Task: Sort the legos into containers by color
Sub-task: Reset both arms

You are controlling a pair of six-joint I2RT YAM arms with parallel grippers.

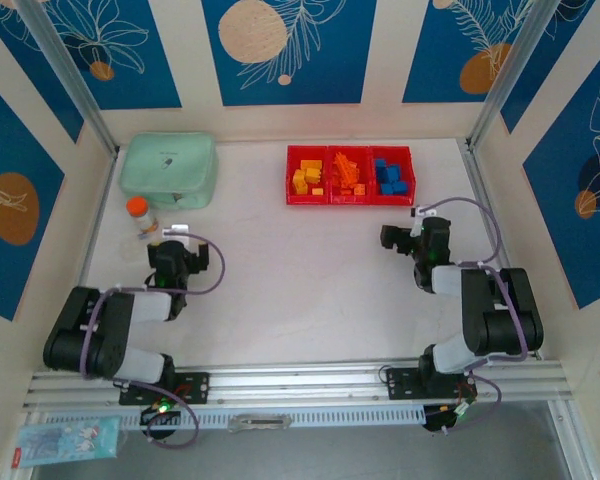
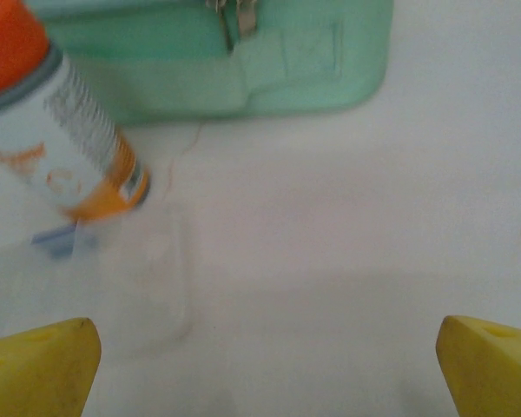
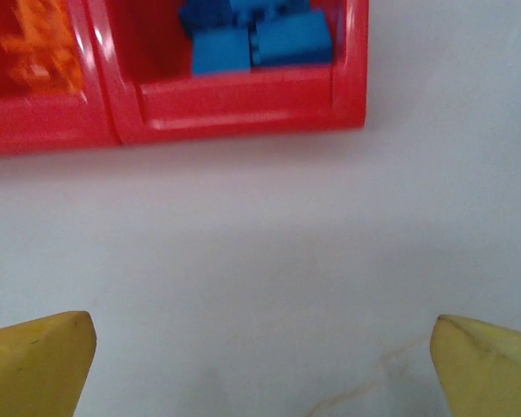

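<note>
Legos [image 1: 348, 176] sorted in bins [image 1: 350, 200] at twelve o'clock; left pincer [image 2: 265, 369], right pincer [image 3: 260, 365] wide, empty: park clear.

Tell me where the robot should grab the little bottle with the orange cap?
Grip the bottle by its white body, just under the orange cap, coming from the near side with the left gripper. It seems to stand upright, so its round sides are easy to pinch, and the green case sits just beyond it, crowding the far side.
</note>
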